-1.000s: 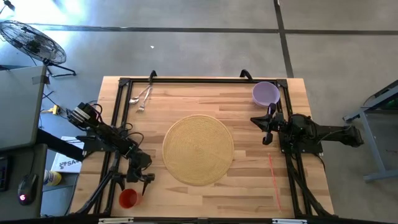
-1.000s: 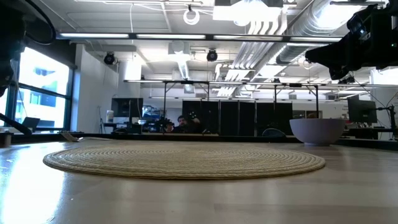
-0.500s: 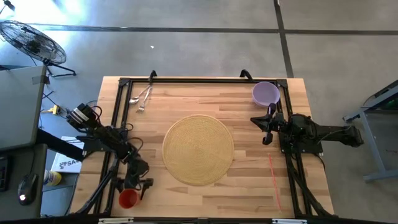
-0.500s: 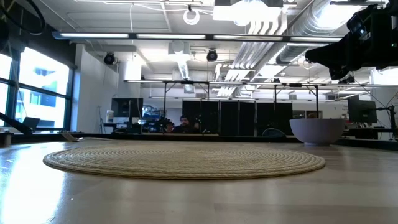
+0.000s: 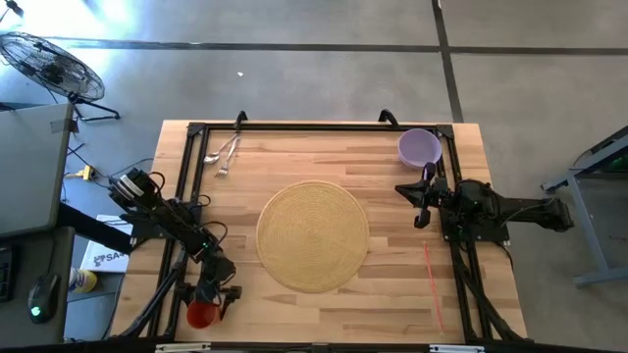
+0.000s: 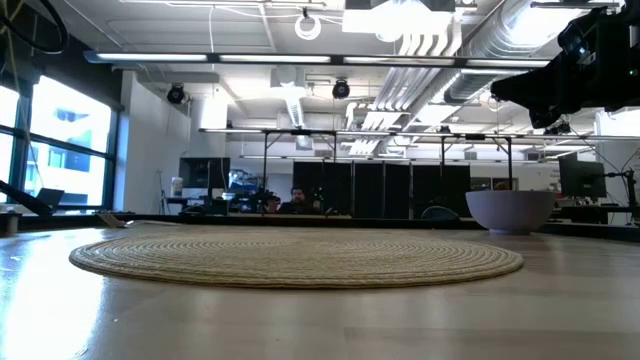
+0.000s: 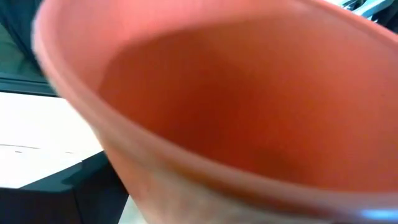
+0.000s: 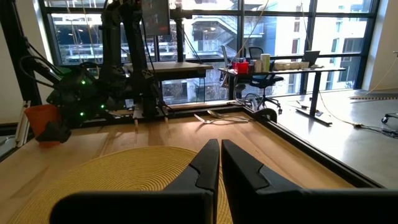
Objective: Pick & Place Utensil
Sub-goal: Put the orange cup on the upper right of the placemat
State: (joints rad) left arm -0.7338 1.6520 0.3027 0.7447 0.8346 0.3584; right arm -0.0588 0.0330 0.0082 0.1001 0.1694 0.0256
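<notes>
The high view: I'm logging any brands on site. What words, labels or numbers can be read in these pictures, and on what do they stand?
"SA": start of dark lettering on a white box on the floor left of the table; the rest is hidden.
Nothing else readable: the red cup, purple bowl and woven mat show no lettering.
</notes>
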